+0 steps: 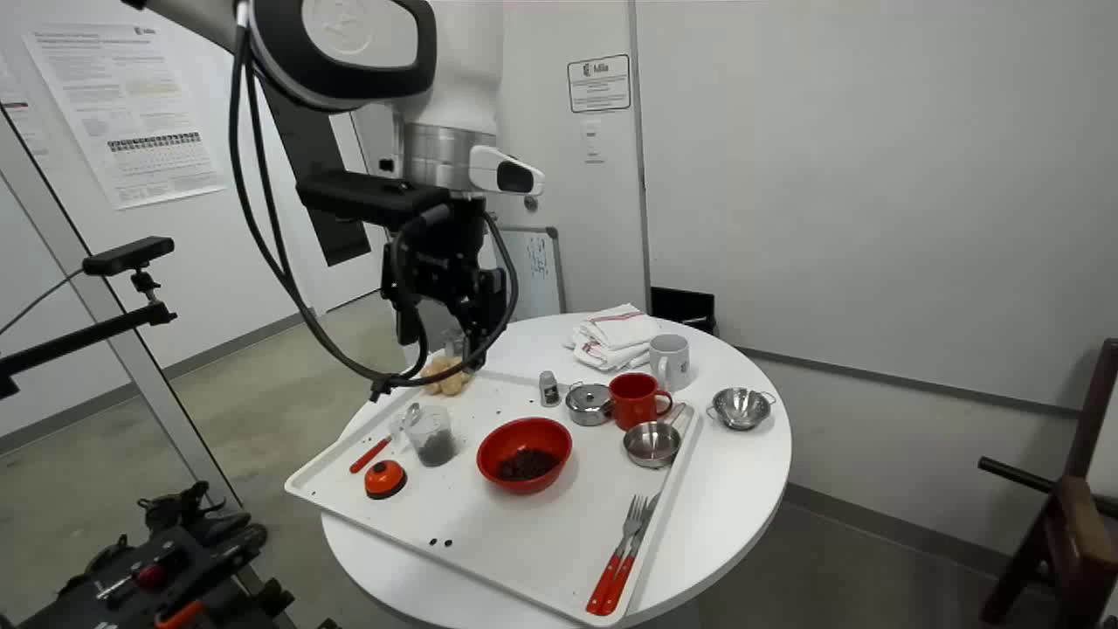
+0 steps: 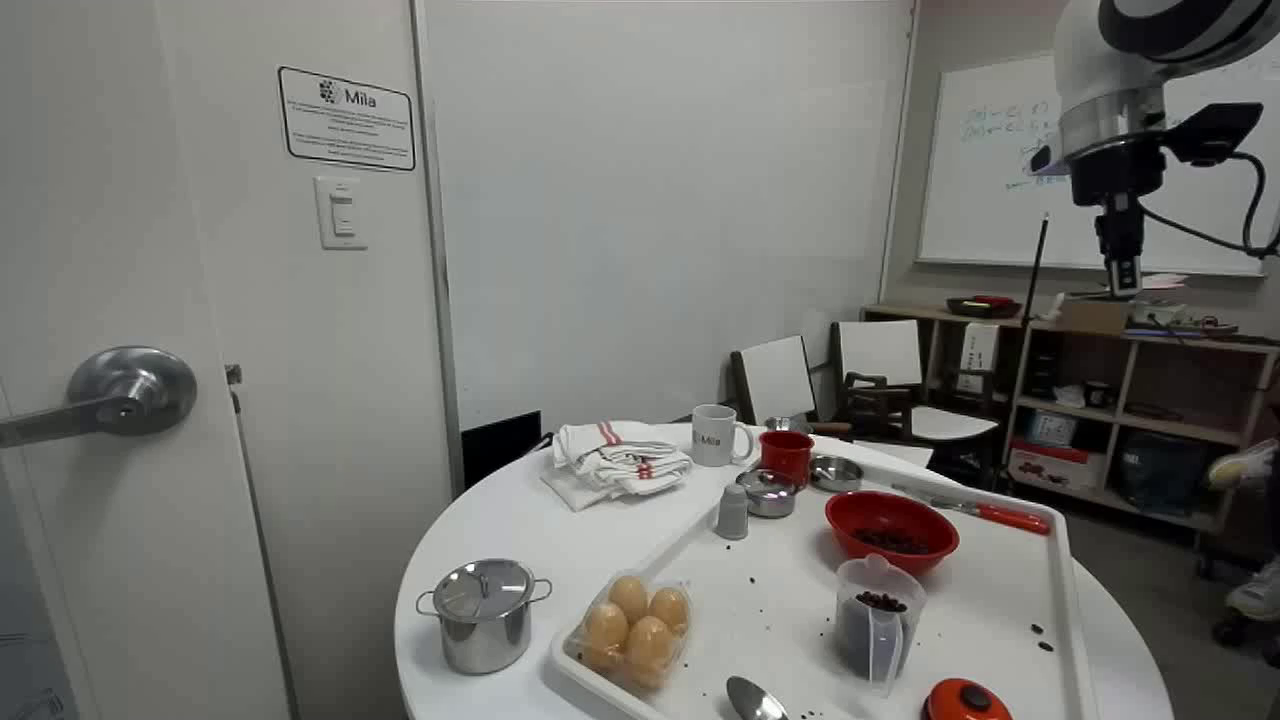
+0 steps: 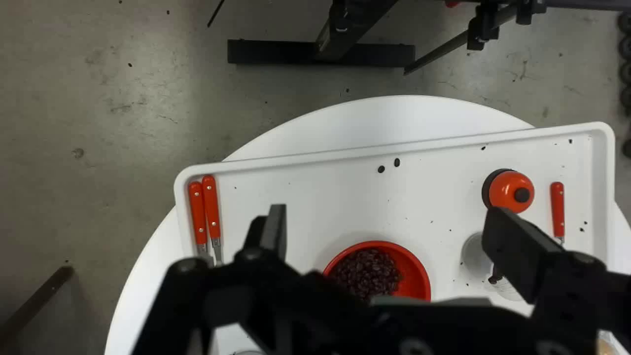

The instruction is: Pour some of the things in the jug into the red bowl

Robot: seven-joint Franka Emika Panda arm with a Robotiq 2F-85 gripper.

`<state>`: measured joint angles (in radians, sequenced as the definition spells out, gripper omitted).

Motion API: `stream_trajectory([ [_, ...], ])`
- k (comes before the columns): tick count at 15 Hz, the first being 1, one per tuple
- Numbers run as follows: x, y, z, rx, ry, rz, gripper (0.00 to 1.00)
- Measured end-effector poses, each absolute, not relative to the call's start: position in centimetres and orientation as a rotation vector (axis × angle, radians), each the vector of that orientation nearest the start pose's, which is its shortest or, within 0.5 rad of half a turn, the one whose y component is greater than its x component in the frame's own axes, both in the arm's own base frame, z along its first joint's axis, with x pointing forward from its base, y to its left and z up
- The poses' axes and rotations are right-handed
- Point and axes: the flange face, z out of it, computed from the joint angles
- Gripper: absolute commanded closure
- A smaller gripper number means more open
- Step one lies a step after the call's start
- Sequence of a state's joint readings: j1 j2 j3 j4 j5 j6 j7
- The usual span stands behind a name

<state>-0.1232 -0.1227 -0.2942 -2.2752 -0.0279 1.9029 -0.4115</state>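
The jug (image 1: 432,441), a see-through cup with a handle, stands upright on the white tray (image 1: 489,542). In an exterior view the jug (image 2: 872,640) shows dark beans inside. In the wrist view the jug (image 3: 473,256) is partly hidden behind a finger. The red bowl (image 1: 507,441) stands beside it; the bowl (image 2: 885,508) holds dark beans in both exterior views. In the wrist view the bowl (image 3: 413,278) is partly covered by the gripper's body. My gripper (image 1: 443,330) is open and empty, high above the tray. Its fingers (image 3: 387,231) are wide apart in the wrist view.
An orange-red timer-like dome (image 1: 385,479) and a red-handled spoon (image 1: 371,454) lie near the jug. Eggs (image 2: 635,630), a shaker (image 2: 732,512), a red mug (image 1: 636,400) and steel pans (image 1: 652,444) stand around. A fork and knife (image 1: 622,559) lie along the tray's edge.
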Motion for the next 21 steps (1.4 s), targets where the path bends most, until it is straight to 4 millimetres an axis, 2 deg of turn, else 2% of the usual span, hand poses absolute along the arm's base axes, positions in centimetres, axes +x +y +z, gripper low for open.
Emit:
stream_trajectory([
  [5,42.7,-19.1,38.7,-3.007,-0.014,0.347,0.0],
  [8,43.6,-17.5,38.7,-2.919,0.154,0.375,0.0],
  [10,45.8,-15.7,38.3,-2.848,0.281,0.364,0.0],
  [12,48.7,-13.6,36.9,-2.768,0.411,0.342,0.0],
  [17,56.6,-7.2,30.0,-2.59,0.75,0.259,0.0],
  [19,57.0,-6.3,28.3,-2.594,0.746,0.283,0.0],
  [21,57.0,-6.8,28.8,-2.591,0.753,0.272,0.0],
])
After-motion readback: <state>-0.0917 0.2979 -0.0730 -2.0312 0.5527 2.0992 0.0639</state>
